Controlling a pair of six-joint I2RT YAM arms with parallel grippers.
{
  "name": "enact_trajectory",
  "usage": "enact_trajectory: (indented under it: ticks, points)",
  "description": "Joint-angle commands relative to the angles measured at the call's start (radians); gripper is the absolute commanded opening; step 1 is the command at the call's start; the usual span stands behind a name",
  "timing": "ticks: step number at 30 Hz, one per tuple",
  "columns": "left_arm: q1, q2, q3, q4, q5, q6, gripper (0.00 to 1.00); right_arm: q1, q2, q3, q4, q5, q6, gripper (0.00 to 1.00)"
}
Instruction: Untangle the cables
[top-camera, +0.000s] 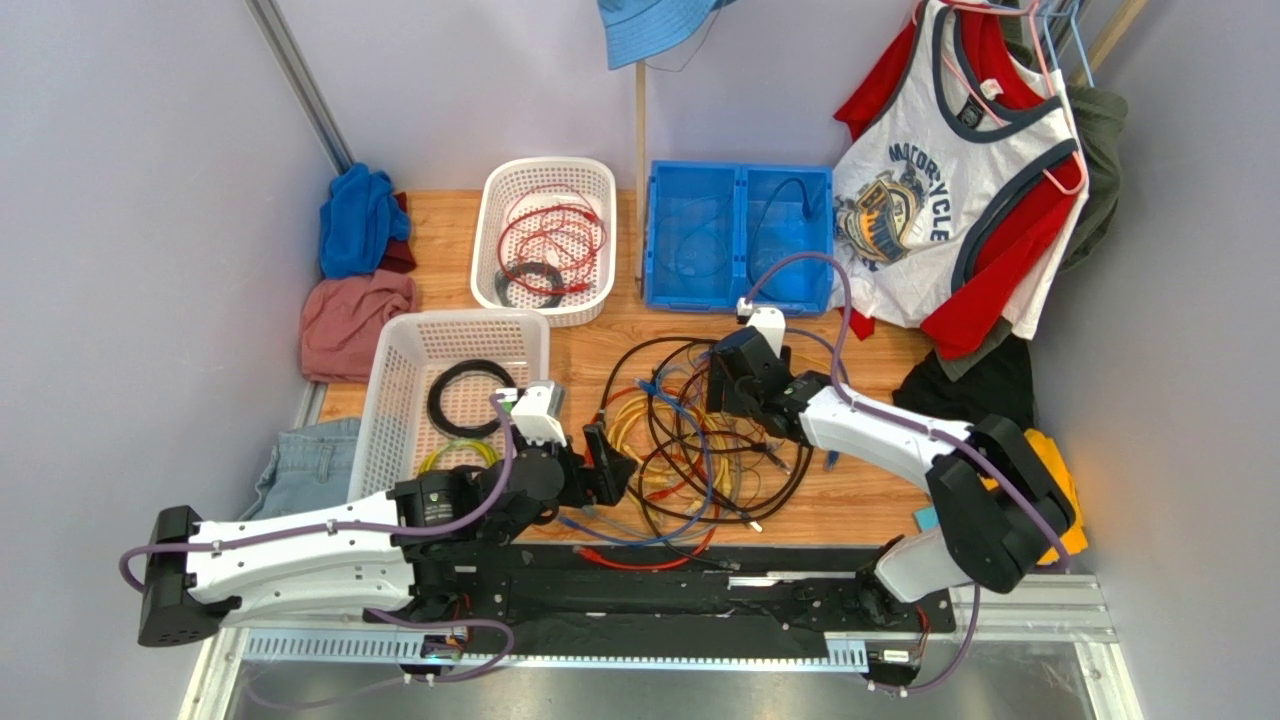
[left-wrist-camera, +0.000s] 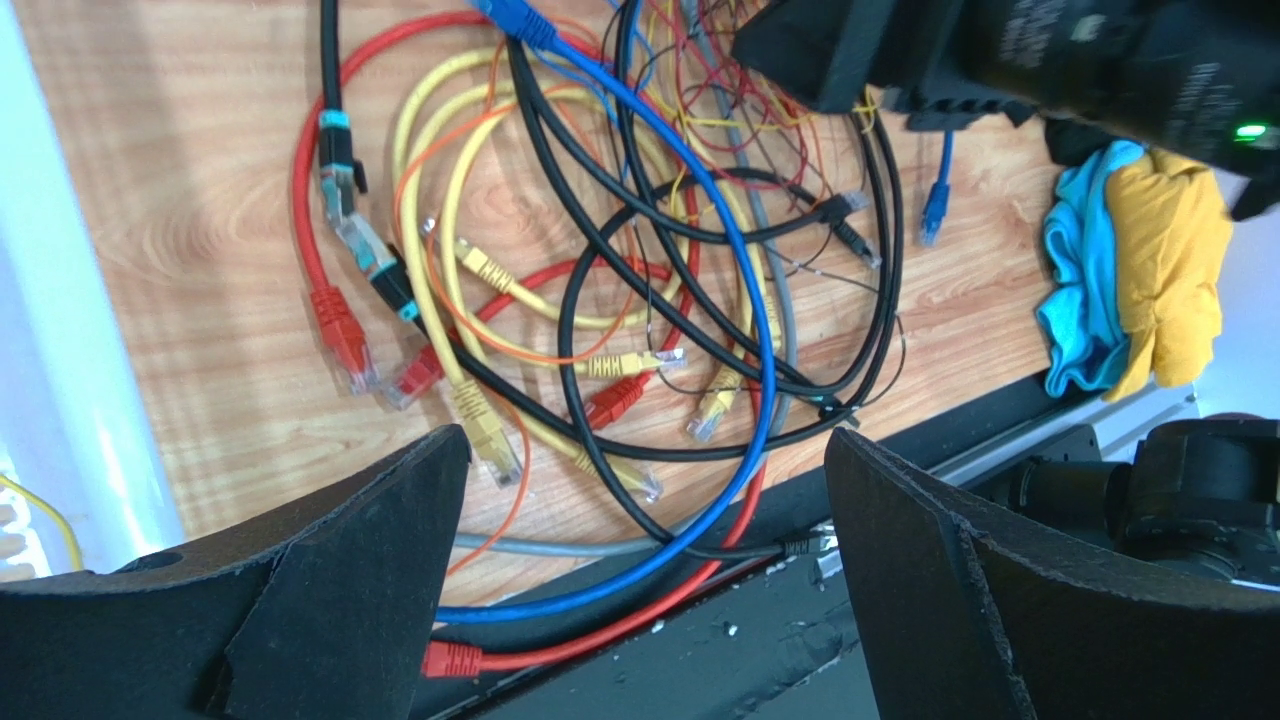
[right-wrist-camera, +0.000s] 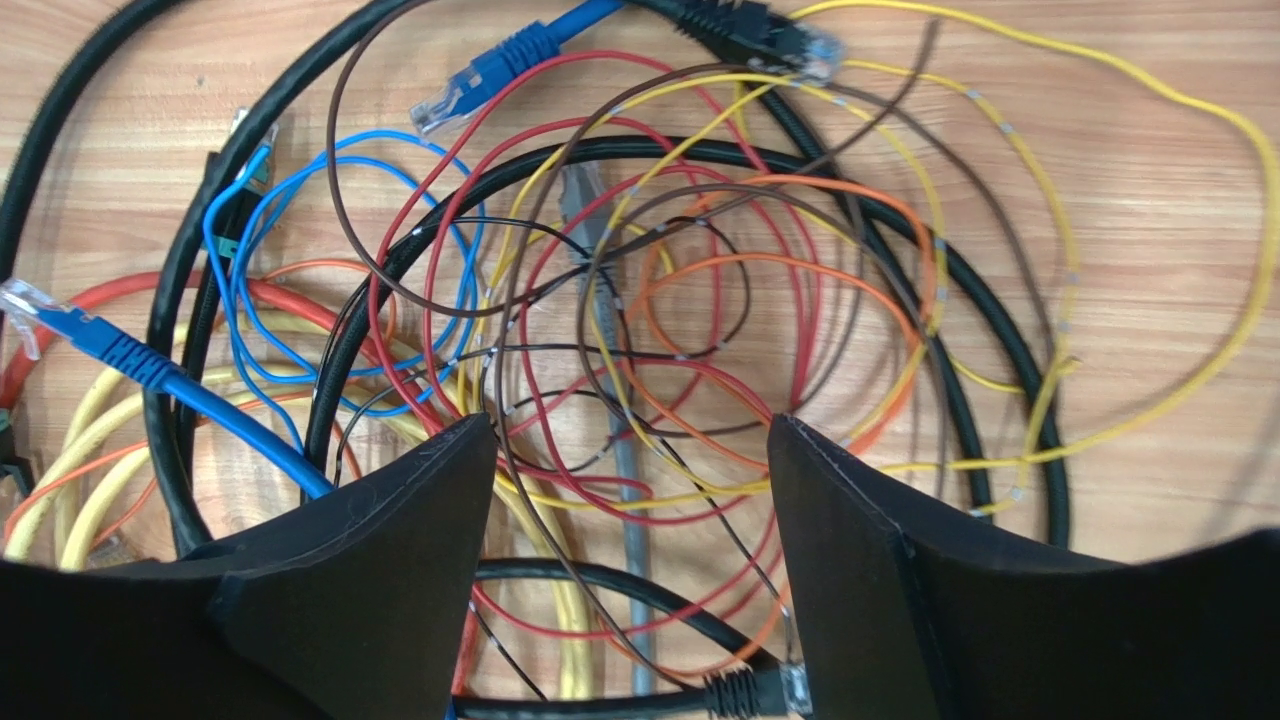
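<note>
Where the cables (top-camera: 694, 447) lie: tabletop's (top-camera: 445, 248) near edge (one knotted heap)
Left jaws: wide — empty
Right jaws: wide — empty

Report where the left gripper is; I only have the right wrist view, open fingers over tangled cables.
Observer: The left gripper is open at the left edge of the cable heap, holding nothing.
Operator: Check for cables already sorted.
Observer: The near white basket holds a black coil and a yellow-green cable.
Operator: Check the far white basket too.
Observer: It holds red cables and a second black coil.
</note>
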Motion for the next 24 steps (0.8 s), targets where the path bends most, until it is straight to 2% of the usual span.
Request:
enact_trajectory:
  ticks: [1, 7, 8, 10, 11, 14, 19, 24]
  points:
    - [-0.005, -0.027, 0.060, -0.026, -0.042, 0.057, 0.97, -0.005, 0.053, 0.045, 0.047, -0.051, -0.022, 0.70]
    - [-0.004, -0.045, 0.068, -0.059, -0.048, 0.059, 0.97, -0.030, 0.156, 0.050, 0.034, -0.051, -0.006, 0.66]
    - [-0.005, -0.050, 0.071, -0.062, -0.048, 0.057, 0.97, -0.038, 0.165, 0.045, 0.039, -0.055, -0.005, 0.55]
    - [-0.004, -0.056, 0.073, -0.068, -0.052, 0.059, 0.97, -0.041, 0.161, 0.036, 0.047, -0.064, -0.002, 0.38]
    - [-0.005, -0.060, 0.077, -0.068, -0.054, 0.065, 0.97, -0.041, 0.146, 0.035, 0.053, -0.066, -0.002, 0.21]
    - [-0.005, -0.061, 0.102, -0.080, -0.074, 0.099, 0.96, -0.038, 0.075, 0.042, 0.032, -0.071, -0.002, 0.00]
    - [-0.005, -0.064, 0.138, -0.105, -0.118, 0.139, 0.96, 0.005, -0.187, 0.105, -0.062, -0.094, -0.005, 0.00]
    - [-0.005, -0.082, 0.168, -0.092, -0.175, 0.195, 0.96, 0.113, -0.356, 0.309, -0.202, -0.113, -0.061, 0.00]
